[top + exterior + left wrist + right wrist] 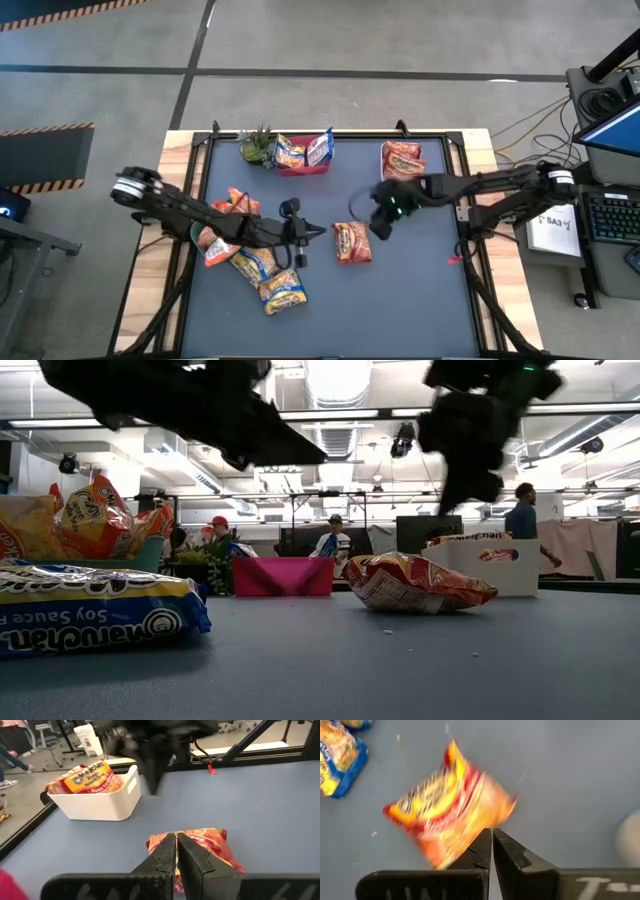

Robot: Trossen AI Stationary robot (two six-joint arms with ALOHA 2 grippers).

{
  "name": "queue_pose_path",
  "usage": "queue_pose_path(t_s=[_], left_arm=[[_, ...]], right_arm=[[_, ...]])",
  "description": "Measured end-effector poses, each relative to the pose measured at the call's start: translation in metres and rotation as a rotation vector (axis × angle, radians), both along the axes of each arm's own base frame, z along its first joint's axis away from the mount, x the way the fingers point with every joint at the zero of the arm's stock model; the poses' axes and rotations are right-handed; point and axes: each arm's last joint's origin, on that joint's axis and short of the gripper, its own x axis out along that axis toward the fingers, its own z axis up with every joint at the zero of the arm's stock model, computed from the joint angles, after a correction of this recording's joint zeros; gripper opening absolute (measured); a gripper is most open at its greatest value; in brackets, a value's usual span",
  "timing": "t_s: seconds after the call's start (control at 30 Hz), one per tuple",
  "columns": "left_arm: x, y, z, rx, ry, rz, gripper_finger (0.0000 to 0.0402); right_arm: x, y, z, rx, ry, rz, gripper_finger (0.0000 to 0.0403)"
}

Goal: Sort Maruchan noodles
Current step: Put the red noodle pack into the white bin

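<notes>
The dark grey table top [420, 300] has light wooden side boards. A lone red ramen packet [351, 242] lies flat near its centre. At the left orange packets [245, 255] sit in a teal-green bin and yellow-and-blue ones rest on the surface. Along the far edge stand a small green plant [257, 146], a pink bin [302, 166] and a white bin [107, 805], both bins containing packets.

Dark grey-blue worktop [400, 300] with pale wooden edging. Small green potted plant [257, 146] at the far edge, just beside a magenta rectangular bin [303, 167]. White plastic bin with a handle cut-out [102, 802] sits towards the far right corner. Crumbs on the surface in the low view. Beyond: three people [334, 540] in the room, a computer keyboard [611, 215] on a desk right of the worktop.
</notes>
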Motion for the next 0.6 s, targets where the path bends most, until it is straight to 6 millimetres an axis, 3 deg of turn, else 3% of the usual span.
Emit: queue_pose_path(t_s=[0.17, 0.33, 0.6], left_arm=[[0.029, -0.001, -0.029, 0.017, 0.044, 0.011, 0.0], [0.061, 0.0, -0.052, -0.011, 0.088, -0.075, 0.0], [0.068, 0.0, -0.08, -0.077, 0.17, -0.07, 0.0]], right_arm=[[-0.016, 0.017, -0.037, 0.184, 0.01, -0.229, 0.0009], [-0.016, 0.022, -0.051, 0.312, -0.087, -0.252, 0.0019], [-0.018, 0.023, -0.059, 0.349, -0.116, -0.274, 0.0128]])
